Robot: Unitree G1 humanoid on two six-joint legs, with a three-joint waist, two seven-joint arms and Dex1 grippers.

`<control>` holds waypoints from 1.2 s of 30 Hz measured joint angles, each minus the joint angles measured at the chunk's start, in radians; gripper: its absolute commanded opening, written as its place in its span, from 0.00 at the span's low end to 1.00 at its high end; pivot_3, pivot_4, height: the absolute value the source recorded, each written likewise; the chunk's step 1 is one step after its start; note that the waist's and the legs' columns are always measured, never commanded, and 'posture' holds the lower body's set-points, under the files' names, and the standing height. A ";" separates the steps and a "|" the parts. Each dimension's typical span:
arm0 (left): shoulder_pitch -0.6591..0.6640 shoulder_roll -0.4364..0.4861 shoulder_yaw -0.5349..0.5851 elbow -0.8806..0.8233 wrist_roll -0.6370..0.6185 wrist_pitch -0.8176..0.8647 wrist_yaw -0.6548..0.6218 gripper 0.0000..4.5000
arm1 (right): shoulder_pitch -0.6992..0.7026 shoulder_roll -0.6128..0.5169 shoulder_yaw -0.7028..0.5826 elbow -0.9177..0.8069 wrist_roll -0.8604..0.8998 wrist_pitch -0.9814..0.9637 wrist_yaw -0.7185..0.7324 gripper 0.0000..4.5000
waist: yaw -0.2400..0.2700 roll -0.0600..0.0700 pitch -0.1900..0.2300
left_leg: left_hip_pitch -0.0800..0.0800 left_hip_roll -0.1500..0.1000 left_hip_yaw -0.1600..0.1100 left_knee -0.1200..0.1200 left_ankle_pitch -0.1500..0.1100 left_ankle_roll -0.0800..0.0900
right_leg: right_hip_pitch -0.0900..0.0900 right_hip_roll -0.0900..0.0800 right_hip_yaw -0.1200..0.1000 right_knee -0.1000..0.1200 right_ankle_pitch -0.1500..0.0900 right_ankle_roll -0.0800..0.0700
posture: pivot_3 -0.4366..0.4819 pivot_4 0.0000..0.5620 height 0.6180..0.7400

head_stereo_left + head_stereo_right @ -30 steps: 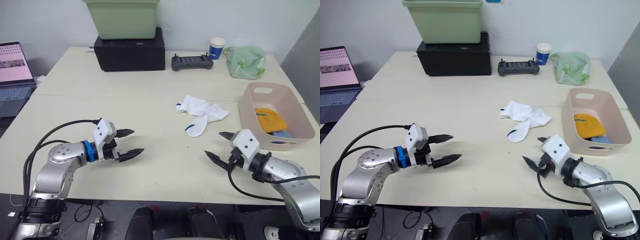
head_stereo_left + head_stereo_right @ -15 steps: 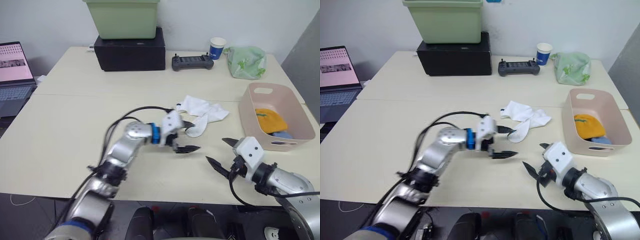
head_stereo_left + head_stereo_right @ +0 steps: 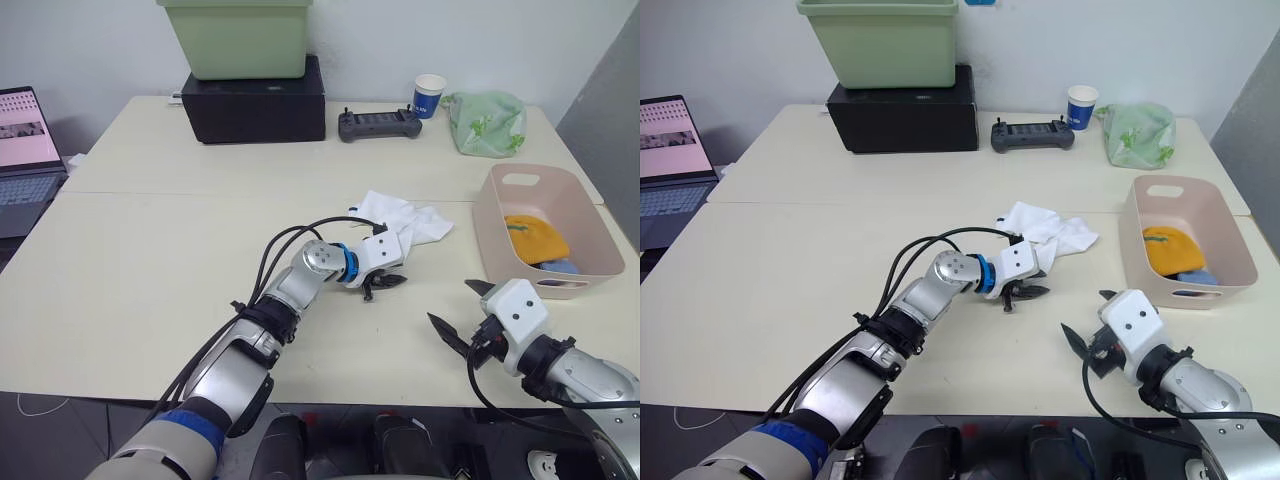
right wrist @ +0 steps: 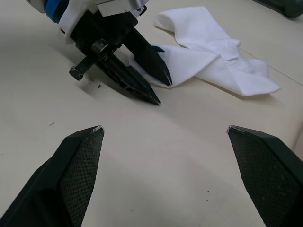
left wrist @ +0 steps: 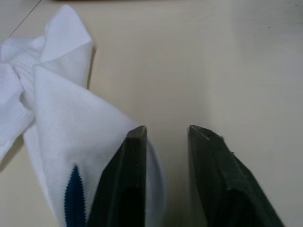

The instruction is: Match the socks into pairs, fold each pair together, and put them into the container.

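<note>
A laptop (image 3: 22,140) sits at the far left edge of the pale worktop (image 3: 150,260), with a green bin (image 3: 238,36) stacked on a black box (image 3: 252,98) toward the back. At centre, the left end effector (image 3: 384,283) reaches across to the white socks (image 3: 408,218), which lie crumpled together in the middle of the worktop; its two black fingers are slightly apart, one fingertip (image 5: 135,142) resting on the edge of a white sock beside its dark blue mark, the other on bare worktop, with nothing yet gripped. Behind the socks lie a black controller (image 3: 378,124), a paper cup (image 3: 431,95) and a pale green bag (image 3: 486,122). At the near right, the right end effector (image 3: 462,312) hovers over the worktop with its fingers spread wide and empty. At the far right stands the pink basket (image 3: 500,232), holding a folded mustard-orange sock (image 3: 537,238) and, beside it, a light blue sock (image 3: 561,267).
</note>
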 measured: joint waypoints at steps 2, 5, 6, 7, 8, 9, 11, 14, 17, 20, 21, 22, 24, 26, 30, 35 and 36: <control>0.007 0.007 0.006 -0.007 -0.001 0.005 0.000 0.01 | -0.009 0.000 0.005 0.000 0.000 0.000 -0.004 1.00 | 0.000 0.000 0.000 | 0.000 0.000 0.000 0.000 0.000 0.000 | 0.000 0.000 0.000 0.000 0.000 0.000 | 0.48 0.27 0.96; 0.021 0.013 0.021 -0.023 -0.004 0.011 -0.006 0.01 | -0.022 -0.003 0.012 0.000 0.000 0.000 -0.008 1.00 | 0.000 0.000 0.000 | 0.000 0.000 0.000 0.000 0.000 0.000 | 0.000 0.000 0.000 0.000 0.000 0.000 | 0.48 0.27 0.96; 0.025 0.022 0.025 -0.034 -0.008 0.015 -0.016 0.01 | -0.024 -0.006 0.012 0.001 0.000 0.000 -0.008 1.00 | 0.000 0.000 0.000 | 0.000 0.000 0.000 0.000 0.000 0.000 | 0.000 0.000 0.000 0.000 0.000 0.000 | 0.48 0.27 0.96; 0.031 0.032 0.029 -0.046 -0.012 0.021 -0.025 0.01 | -0.028 -0.006 0.012 0.001 0.000 0.000 -0.008 1.00 | 0.000 0.000 0.000 | 0.000 0.000 0.000 0.000 0.000 0.000 | 0.000 0.000 0.000 0.000 0.000 0.000 | 0.48 0.27 0.96; 0.037 0.040 0.039 -0.055 -0.018 0.030 -0.034 0.01 | -0.033 -0.007 0.012 0.002 0.000 0.000 -0.008 1.00 | 0.000 0.000 0.000 | 0.000 0.000 0.000 0.000 0.000 0.000 | 0.000 0.000 0.000 0.000 0.000 0.000 | 0.48 0.27 0.96; 0.042 0.047 0.044 -0.063 -0.022 0.036 -0.043 0.01 | -0.038 -0.008 0.012 0.002 0.000 0.000 -0.008 1.00 | 0.000 0.000 0.000 | 0.000 0.001 0.000 0.000 0.000 0.000 | 0.000 0.000 0.000 0.000 0.000 0.000 | 0.48 0.27 0.96; 0.052 0.066 0.051 -0.090 -0.027 0.052 -0.060 0.01 | -0.046 -0.009 0.012 0.003 0.000 0.000 -0.008 1.00 | 0.001 0.000 0.000 | 0.000 0.001 0.000 0.000 0.000 0.000 | 0.000 0.000 0.000 0.000 0.000 0.000 | 0.48 0.27 0.96; 0.076 0.092 0.084 -0.147 -0.061 0.082 -0.086 0.01 | -0.047 -0.010 0.012 0.005 0.000 0.000 -0.008 1.00 | 0.002 0.000 0.000 | 0.000 0.001 0.000 0.000 0.000 0.000 | 0.000 0.000 0.000 0.000 0.000 0.000 | 0.48 0.27 0.96; 0.092 0.124 0.124 -0.229 -0.099 0.116 -0.107 0.01 | -0.046 -0.010 0.012 0.005 0.000 0.000 -0.008 1.00 | 0.003 0.000 0.000 | 0.000 0.002 0.000 0.000 0.000 0.000 | 0.000 0.000 -0.001 0.000 0.000 0.000 | 0.48 0.27 0.96; 0.103 0.132 0.134 -0.285 -0.121 0.116 -0.114 0.01 | -0.047 -0.010 0.012 0.005 0.000 0.000 -0.008 1.00 | 0.005 0.000 0.000 | 0.000 0.002 0.000 0.000 0.000 0.000 | 0.000 -0.001 -0.001 0.000 0.000 0.000 | 0.48 0.27 0.96; 0.110 0.127 0.144 -0.296 -0.132 0.117 -0.106 0.01 | -0.047 -0.010 0.012 0.005 0.000 -0.001 -0.008 1.00 | 0.005 0.000 0.000 | 0.000 0.003 0.000 0.000 0.000 0.000 | 0.000 -0.001 -0.001 0.000 0.000 0.000 | 0.48 0.27 0.96; 0.115 0.123 0.153 -0.305 -0.138 0.118 -0.093 0.01 | -0.046 -0.010 0.012 0.005 0.000 -0.001 -0.007 1.00 | 0.005 0.000 0.000 | 0.000 0.004 0.000 0.000 0.000 0.000 | 0.000 -0.001 -0.001 0.000 0.000 0.000 | 0.48 0.27 0.96; 0.122 0.130 0.163 -0.319 -0.151 0.122 -0.088 0.01 | -0.045 -0.010 0.012 0.005 0.000 -0.002 -0.007 1.00 | 0.004 0.000 0.000 | 0.000 0.003 0.000 0.000 0.000 0.000 | 0.000 -0.001 -0.001 0.000 0.000 0.000 | 0.48 0.27 0.96; 0.132 0.135 0.167 -0.328 -0.175 0.131 -0.105 0.01 | -0.044 -0.011 0.012 0.006 -0.001 -0.002 -0.007 1.00 | 0.003 0.000 0.000 | 0.000 0.003 0.000 0.000 0.000 0.000 | 0.000 0.000 -0.001 0.000 0.000 0.000 | 0.48 0.27 0.96; 0.149 0.149 0.170 -0.361 -0.213 0.211 -0.143 0.21 | -0.044 -0.016 0.012 0.014 -0.001 -0.004 0.002 1.00 | 0.004 0.000 0.000 | 0.000 0.003 0.000 0.000 0.000 0.000 | 0.000 0.000 -0.001 0.000 0.000 0.000 | 0.48 0.27 0.96; 0.150 0.181 0.153 -0.363 -0.167 0.083 -0.145 0.58 | -0.044 -0.021 0.012 0.015 -0.001 -0.005 0.006 1.00 | 0.004 0.000 0.000 | 0.000 0.003 0.000 0.000 0.000 0.000 | 0.000 -0.001 -0.001 0.000 0.000 0.000 | 0.48 0.27 0.96; 0.150 0.183 0.145 -0.356 -0.149 0.036 -0.143 0.64 | -0.044 -0.021 0.012 0.015 -0.001 -0.005 0.006 1.00 | 0.005 0.000 0.000 | 0.000 0.003 0.000 0.000 0.000 0.000 | 0.000 -0.001 -0.001 0.000 0.000 0.000 | 0.48 0.27 0.96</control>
